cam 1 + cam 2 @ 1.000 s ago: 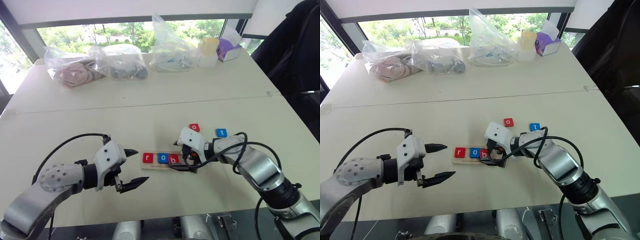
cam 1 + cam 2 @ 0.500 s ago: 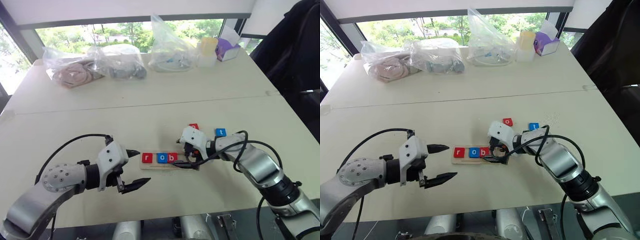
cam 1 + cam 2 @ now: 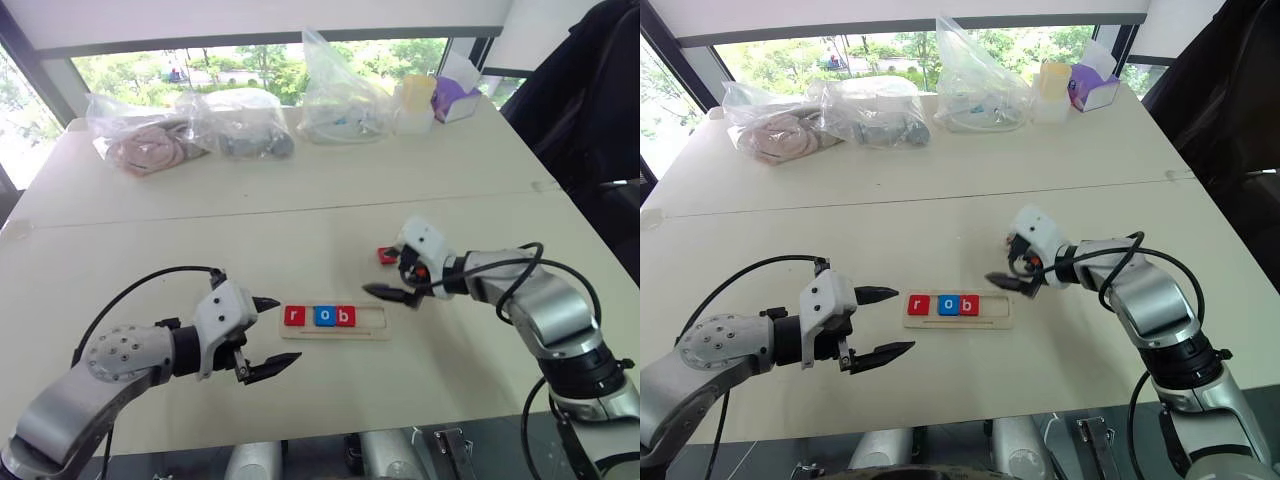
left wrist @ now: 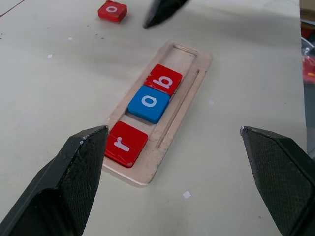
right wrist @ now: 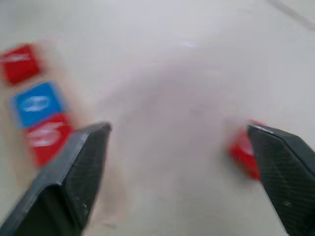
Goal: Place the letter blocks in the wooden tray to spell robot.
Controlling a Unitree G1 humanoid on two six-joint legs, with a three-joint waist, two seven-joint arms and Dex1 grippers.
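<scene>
Reaching for the red o tile (image 3: 387,255), our empty, wide-open right gripper (image 3: 400,279) could nudge it away. Our left gripper (image 3: 268,337) hangs open and empty by the wooden tray (image 3: 376,331); the t block seems hidden.

- a wide, pale cream table (image 3: 300,190) takes up most of the scene, with a thin seam running across it from side to side.
- along the table's far edge sit three clear plastic bags (image 3: 240,122) with bundled things inside.
- beside the bags stands a pale yellow container (image 3: 416,100), and next to it a purple and white tissue box (image 3: 458,95).
- behind the table a long window (image 3: 260,62) shows green trees in bright daylight, under a white wall band.
- a dark post (image 3: 485,52) divides the window near the right.
- something black (image 3: 590,100), perhaps a chair or cloth, rises at the far right.
</scene>
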